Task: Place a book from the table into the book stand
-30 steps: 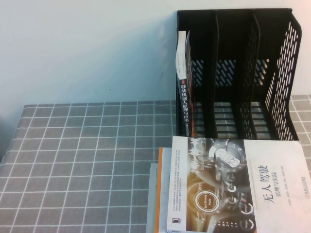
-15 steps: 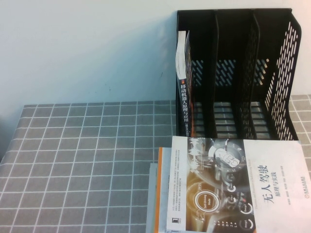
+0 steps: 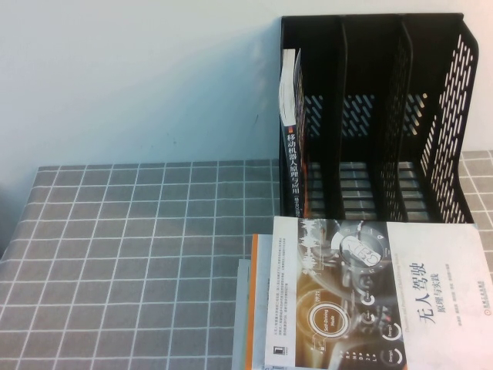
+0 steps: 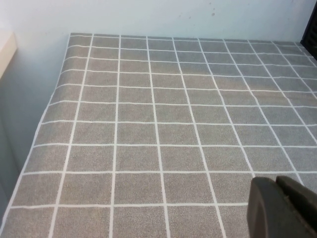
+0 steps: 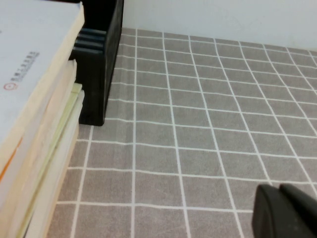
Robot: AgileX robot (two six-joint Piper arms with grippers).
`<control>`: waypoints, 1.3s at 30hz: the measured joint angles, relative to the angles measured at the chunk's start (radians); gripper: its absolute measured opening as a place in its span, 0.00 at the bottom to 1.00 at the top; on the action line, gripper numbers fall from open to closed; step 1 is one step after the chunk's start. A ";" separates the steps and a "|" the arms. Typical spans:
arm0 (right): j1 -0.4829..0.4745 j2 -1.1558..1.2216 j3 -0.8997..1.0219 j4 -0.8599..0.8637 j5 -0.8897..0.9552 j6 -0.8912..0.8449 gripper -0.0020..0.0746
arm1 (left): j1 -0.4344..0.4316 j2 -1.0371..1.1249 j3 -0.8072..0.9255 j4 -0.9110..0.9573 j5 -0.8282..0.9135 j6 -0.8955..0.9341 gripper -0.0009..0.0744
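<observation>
The dark navy book (image 3: 291, 162) stands upright in the leftmost compartment of the black book stand (image 3: 385, 116), its dark spine with white text facing me. The stand sits at the back right of the grey grid table (image 3: 139, 262). Neither gripper shows in the high view. My left gripper (image 4: 276, 184) is shut and empty, low over bare cloth on the left side of the table. My right gripper (image 5: 279, 190) is shut and empty, over bare cloth to the right of the stand's base (image 5: 101, 74).
A stack of books lies in front of the stand, topped by the white-and-grey book with dial graphics (image 3: 377, 293). The stack's page edges (image 5: 39, 134) show in the right wrist view. A pale wall runs behind the table.
</observation>
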 joint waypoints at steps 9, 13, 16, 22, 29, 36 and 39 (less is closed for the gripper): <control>0.000 0.000 0.000 0.000 0.000 0.039 0.02 | 0.000 0.000 -0.001 0.000 0.000 0.000 0.01; 0.000 0.000 0.000 0.004 -0.002 0.040 0.02 | 0.000 0.000 -0.001 0.000 0.000 0.000 0.01; 0.000 0.000 0.000 0.020 -0.002 0.041 0.02 | 0.000 0.000 -0.001 0.000 0.000 0.000 0.01; 0.000 0.000 0.000 0.035 -0.002 0.041 0.02 | 0.000 0.000 -0.001 0.000 0.000 0.000 0.01; 0.000 0.000 0.000 0.038 -0.002 0.042 0.02 | 0.000 0.000 -0.001 0.000 0.002 -0.003 0.01; 0.000 0.000 0.000 0.038 -0.002 0.042 0.02 | 0.000 0.000 -0.001 0.000 0.002 -0.003 0.01; 0.000 0.000 0.000 0.039 -0.002 0.042 0.02 | 0.000 0.000 -0.001 0.000 0.002 -0.003 0.01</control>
